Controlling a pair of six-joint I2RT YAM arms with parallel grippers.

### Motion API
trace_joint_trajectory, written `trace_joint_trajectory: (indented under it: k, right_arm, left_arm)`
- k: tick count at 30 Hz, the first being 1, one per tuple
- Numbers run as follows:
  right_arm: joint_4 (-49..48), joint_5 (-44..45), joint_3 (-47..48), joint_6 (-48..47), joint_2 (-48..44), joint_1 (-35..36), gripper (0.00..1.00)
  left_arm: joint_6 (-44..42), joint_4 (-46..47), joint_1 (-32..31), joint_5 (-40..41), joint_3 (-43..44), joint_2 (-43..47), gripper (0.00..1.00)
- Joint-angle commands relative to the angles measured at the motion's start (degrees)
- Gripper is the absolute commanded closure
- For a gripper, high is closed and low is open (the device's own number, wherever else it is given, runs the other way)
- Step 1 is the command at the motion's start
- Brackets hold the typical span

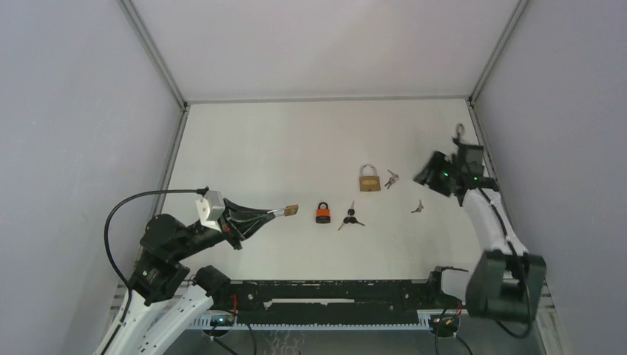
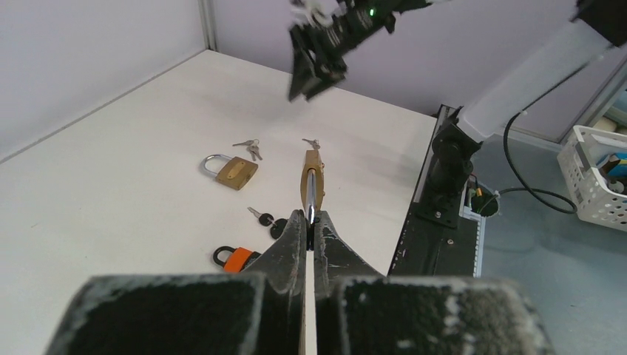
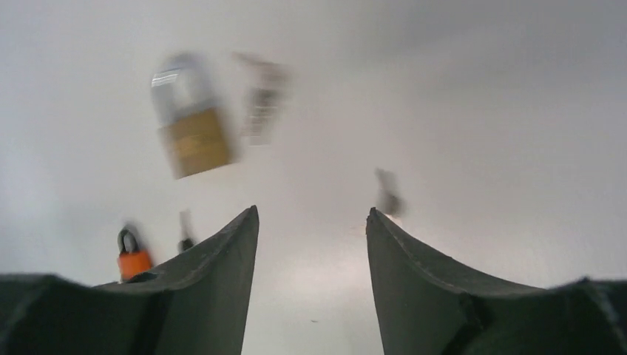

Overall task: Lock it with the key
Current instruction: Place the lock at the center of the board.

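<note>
The left fingers (image 2: 310, 225) pinch a brass padlock (image 2: 310, 174) by its shackle, clear of the counter (image 1: 259, 148). The right fingers (image 1: 427, 175) hang spread and empty, a loose key (image 1: 418, 208) lying on the counter nearby.

Setting: a laboratory robot test cell. A white table (image 1: 296, 148) fills the centre of the top view, enclosed left, rear and right by plain grey panels (image 1: 74, 111) in aluminium posts (image 1: 151, 52). A black mounting rail (image 1: 333, 292) with loose cables (image 1: 109, 218) spans the bottom edge. A white storage basket (image 2: 595, 177) sits at the right edge of the left wrist view.
</note>
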State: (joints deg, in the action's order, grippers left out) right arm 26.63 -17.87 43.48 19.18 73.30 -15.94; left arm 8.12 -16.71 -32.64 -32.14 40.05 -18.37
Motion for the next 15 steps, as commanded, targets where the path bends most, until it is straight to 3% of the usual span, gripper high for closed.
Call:
trace_joint_trajectory:
  k: [1, 2, 4, 6, 10, 15]
  right_arm:
    - [-2.46, 0.31, 7.84, -15.3, -16.88, 26.07, 0.18]
    - [-5.05, -4.57, 8.33, -18.18, -19.6, 32.84, 0.03]
    - [-10.47, -14.8, 9.79, -22.81, -22.96, 45.02, 0.01]
    - [-15.38, -19.25, 11.85, -25.3, -23.11, 55.56, 0.01]
    - [-9.58, -14.87, 21.91, -32.97, -14.51, 70.99, 0.02]
    - [4.19, -10.43, 36.87, -37.73, -0.59, 77.82, 0.1]
  left_arm:
    - [-1.11, 3.36, 0.26, -2.25, -1.11, -0.96, 1.0]
    - [-1.66, 3.3, 0.29, -2.71, -1.22, -1.13, 1.0]
    - [-3.27, 3.18, 0.11, -4.08, -1.16, -1.46, 1.0]
    - [-5.55, 2.49, -0.22, -5.88, -0.88, -1.8, 1.0]
    - [-9.1, -0.22, -1.18, -6.71, -0.23, -2.36, 1.0]
    - [-12.06, -2.82, -2.44, -7.11, 0.62, -2.9, 1.0]
